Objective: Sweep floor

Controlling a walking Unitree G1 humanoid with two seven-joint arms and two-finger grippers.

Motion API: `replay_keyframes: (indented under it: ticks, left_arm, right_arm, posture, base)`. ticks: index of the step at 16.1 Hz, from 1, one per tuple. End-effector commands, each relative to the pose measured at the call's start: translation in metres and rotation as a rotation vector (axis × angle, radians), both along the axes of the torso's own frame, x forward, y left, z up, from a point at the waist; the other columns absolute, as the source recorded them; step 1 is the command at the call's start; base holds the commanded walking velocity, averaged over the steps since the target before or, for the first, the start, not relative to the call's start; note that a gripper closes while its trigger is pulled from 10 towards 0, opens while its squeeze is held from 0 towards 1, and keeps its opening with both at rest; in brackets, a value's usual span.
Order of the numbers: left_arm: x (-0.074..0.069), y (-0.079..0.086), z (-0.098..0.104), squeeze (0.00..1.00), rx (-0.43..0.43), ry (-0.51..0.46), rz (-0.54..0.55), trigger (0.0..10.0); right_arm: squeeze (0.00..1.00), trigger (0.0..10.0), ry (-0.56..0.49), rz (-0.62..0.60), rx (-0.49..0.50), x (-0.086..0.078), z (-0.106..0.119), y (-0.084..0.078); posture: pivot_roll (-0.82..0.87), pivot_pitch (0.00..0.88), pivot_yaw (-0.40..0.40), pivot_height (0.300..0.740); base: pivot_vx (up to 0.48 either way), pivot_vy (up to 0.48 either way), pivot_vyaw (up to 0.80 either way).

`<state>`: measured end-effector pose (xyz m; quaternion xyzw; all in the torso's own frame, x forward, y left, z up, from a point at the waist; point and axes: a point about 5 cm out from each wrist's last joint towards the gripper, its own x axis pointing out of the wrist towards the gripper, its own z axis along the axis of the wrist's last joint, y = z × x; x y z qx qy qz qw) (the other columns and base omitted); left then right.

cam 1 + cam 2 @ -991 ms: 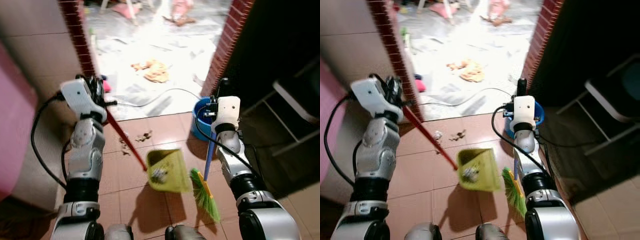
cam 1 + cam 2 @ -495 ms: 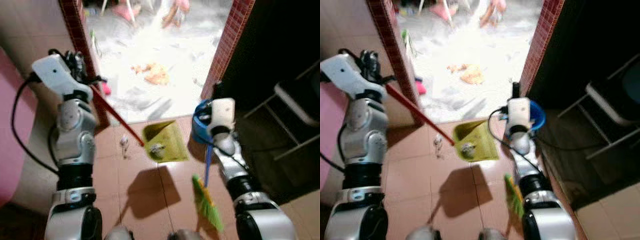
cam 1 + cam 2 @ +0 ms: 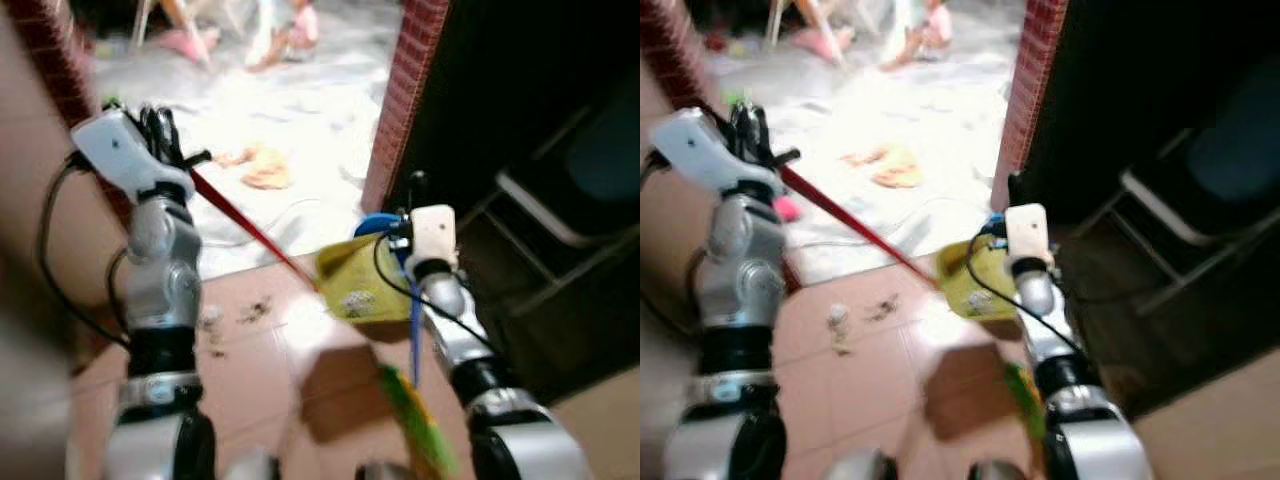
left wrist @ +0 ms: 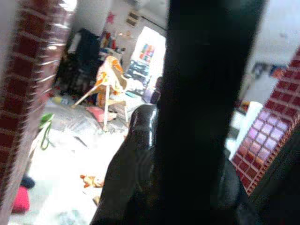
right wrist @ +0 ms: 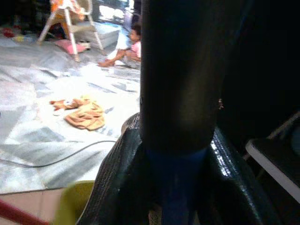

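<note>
On the terracotta tiled floor (image 3: 330,350) by the brick doorway, the left end effector (image 3: 165,135) grips the red-handled yellow plastic dustpan (image 3: 355,285), already holding debris, the right end effector (image 3: 412,232) clasps the blue-handled green broom (image 3: 413,345), and crumbs (image 3: 250,312) left of the dustpan remain unswept.

Head stereo pair: high vantage, tilted forward and down over both silver arms, facing a brick-framed doorway (image 3: 402,95) into a bright room. Both eyes share the tiled floor (image 3: 870,360), the yellow dustpan (image 3: 355,282) at mid-frame and the pale cloth (image 3: 892,170) on the bright floor beyond; the right eye sits slightly offset, so everything shifts leftward. Frames are motion-blurred.

Left wrist cam: looks along its gripper's fingers (image 4: 140,173), very close, dark handle blocking the centre; behind it, the bright room and brick edges.

Right wrist cam: same close setup, facing the same room; shares the cloth (image 5: 84,115) and the dustpan's rim (image 5: 72,201) with the head views.
</note>
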<state>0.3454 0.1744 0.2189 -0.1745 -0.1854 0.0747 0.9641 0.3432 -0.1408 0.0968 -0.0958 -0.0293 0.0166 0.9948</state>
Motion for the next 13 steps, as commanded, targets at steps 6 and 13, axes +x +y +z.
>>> replay_keyframes:
  ticks: [6, 13]
  left_arm:
    - [0.0, -0.006, 0.025, 0.0, -0.018, -0.106, -0.005, 10.0]
    - [0.001, 0.007, 0.031, 0.0, 0.014, -0.106, 0.14, 10.0]
  right_arm:
    - [0.0, 10.0, -0.025, 0.0, 0.004, 0.003, 0.007, -0.005]
    - [0.0, 10.0, -0.025, 0.018, 0.012, 0.003, 0.008, -0.001]
  posture:
    - [-0.03, 0.0, -0.009, 0.74]
    - [-0.02, 0.0, -0.011, 0.74]
  base:
    - [0.458, 0.0, 0.0]
    - [0.459, 0.0, 0.0]
